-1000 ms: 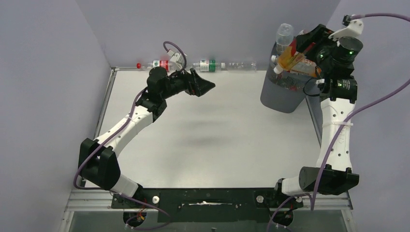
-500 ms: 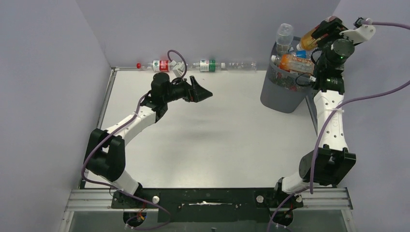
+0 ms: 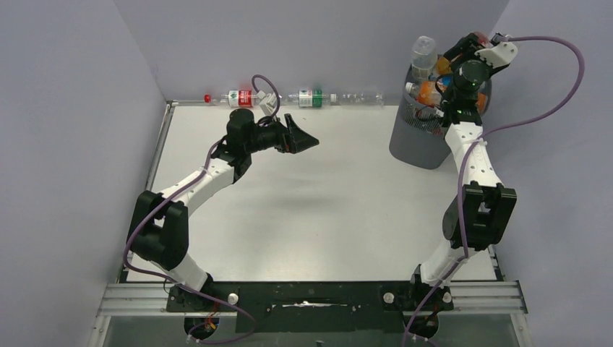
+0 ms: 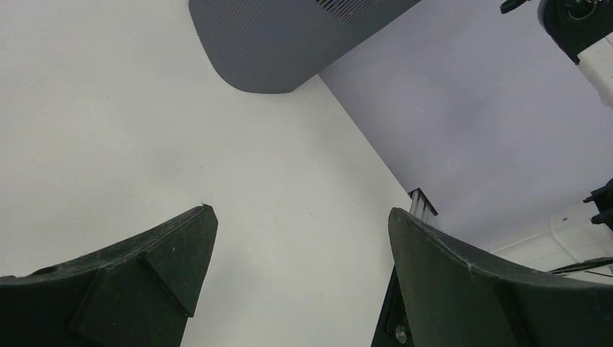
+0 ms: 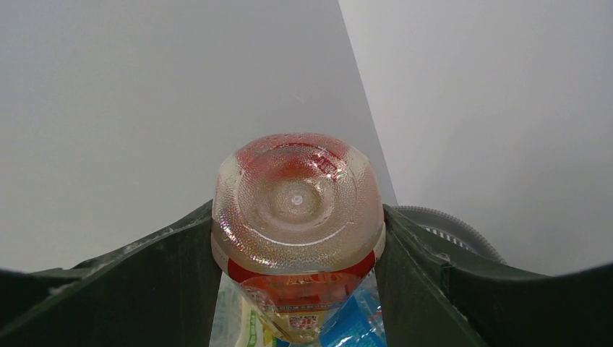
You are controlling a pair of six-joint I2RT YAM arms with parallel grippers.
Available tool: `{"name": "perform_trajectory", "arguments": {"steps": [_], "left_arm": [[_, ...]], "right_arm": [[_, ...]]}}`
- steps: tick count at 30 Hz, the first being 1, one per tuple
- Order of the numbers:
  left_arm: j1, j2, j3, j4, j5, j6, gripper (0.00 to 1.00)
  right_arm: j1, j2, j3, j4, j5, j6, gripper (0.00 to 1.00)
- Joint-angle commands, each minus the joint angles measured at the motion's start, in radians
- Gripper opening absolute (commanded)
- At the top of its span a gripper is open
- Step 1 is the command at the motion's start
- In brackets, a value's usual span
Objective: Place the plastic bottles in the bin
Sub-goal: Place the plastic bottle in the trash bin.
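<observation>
L claw (image 4: 300, 217): I see it wide open, empty, above the table (image 3: 325, 217) | R claw (image 5: 296, 224): clamped on a red-label bottle (image 5: 296, 191), above the bin (image 3: 416, 141) | bin: far right corner, heaped with bottles (image 3: 425, 54) | three more bottles (image 3: 312, 97) lie along the back wall.

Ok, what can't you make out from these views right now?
- Top view: the right arm covers much of the bin mouth, so the bottles inside cannot be counted.
- Right wrist view: the held bottle between the right fingers blocks nearly everything under it.
- Left wrist view: the bin is cut off by the top edge; the bottles by the back wall fall outside it.
- Top view: those bottles' labels are too small to read.
</observation>
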Motion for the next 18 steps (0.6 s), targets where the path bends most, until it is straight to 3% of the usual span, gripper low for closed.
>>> {"name": "perform_trajectory", "arguments": {"steps": [1, 8, 18], "left_arm": [[0.005, -0.014, 0.004, 0.064, 0.023, -0.015, 0.9], [0.006, -0.023, 0.021, 0.012, 0.024, -0.004, 0.9], [0.007, -0.075, 0.033, -0.122, -0.009, 0.063, 0.91]], "right_arm": [[0.002, 0.043, 0.104, -0.059, 0.043, -0.026, 0.62], [0.012, 0.069, 0.161, -0.171, 0.072, -0.044, 0.66], [0.006, 0.062, 0.169, -0.291, 0.025, 0.021, 0.87]]}}
